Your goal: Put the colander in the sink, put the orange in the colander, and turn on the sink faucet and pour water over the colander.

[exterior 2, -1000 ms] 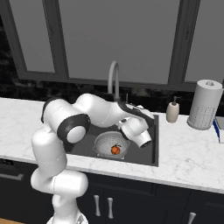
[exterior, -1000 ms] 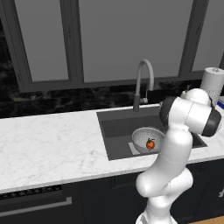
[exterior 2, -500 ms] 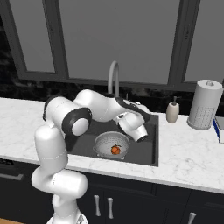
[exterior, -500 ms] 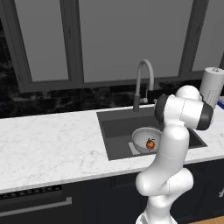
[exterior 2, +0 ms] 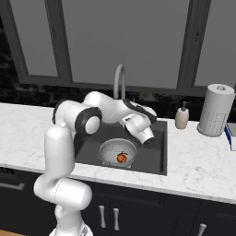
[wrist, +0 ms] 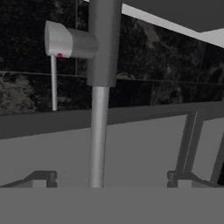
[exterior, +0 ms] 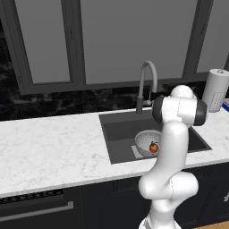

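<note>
The colander (exterior: 144,141) (exterior 2: 115,151) sits in the sink (exterior: 117,134) (exterior 2: 154,159), on its floor. The orange (exterior: 153,147) (exterior 2: 121,157) lies inside it. The sink faucet (exterior: 147,77) (exterior 2: 119,82) stands behind the basin. In the hand view the sink faucet (wrist: 99,109) fills the middle at close range, with its side handle (wrist: 61,40) at upper left. My gripper (wrist: 111,180) is open, one fingertip on each side of the faucet stem, holding nothing. My wrist (exterior 2: 140,129) hovers over the basin, just in front of the faucet. I see no water.
A paper towel roll (exterior: 215,89) (exterior 2: 215,109) and a white soap pump bottle (exterior 2: 181,117) stand on the counter right of the sink. White marble counter (exterior: 53,143) stretches to the left. Dark windows rise behind the faucet.
The arm's elbow has shifted a little toward the faucet while the hand stays near it. Colander and orange have not moved. The jaws remain open.
</note>
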You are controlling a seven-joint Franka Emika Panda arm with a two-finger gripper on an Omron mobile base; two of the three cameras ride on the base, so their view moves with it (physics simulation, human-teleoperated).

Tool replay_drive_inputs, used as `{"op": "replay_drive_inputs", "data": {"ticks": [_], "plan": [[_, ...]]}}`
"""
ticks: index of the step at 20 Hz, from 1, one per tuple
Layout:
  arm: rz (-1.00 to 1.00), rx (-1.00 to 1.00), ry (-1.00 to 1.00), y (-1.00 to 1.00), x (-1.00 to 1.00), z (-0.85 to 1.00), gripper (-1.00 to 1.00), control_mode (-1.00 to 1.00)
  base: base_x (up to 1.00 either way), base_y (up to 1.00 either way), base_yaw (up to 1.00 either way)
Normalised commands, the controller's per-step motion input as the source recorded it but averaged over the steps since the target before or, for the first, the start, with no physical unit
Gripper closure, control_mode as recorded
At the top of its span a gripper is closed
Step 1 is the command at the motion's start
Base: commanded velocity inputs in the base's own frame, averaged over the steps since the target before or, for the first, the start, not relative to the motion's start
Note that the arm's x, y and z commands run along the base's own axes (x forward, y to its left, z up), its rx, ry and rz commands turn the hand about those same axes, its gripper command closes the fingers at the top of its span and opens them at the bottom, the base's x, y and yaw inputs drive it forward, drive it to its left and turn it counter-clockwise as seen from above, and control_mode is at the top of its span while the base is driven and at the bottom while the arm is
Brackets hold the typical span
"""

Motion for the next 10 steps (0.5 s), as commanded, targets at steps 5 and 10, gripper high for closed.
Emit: {"op": "replay_drive_inputs", "data": {"ticks": [5, 10], "plan": [[0.00, 0.00, 0.00, -0.20, 0.52, -0.33, -1.00, -1.00, 0.00, 0.00, 0.00], [0.00, 0.00, 0.00, -0.24, 0.49, -0.15, -1.00, -1.00, 0.00, 0.00, 0.00]]}}
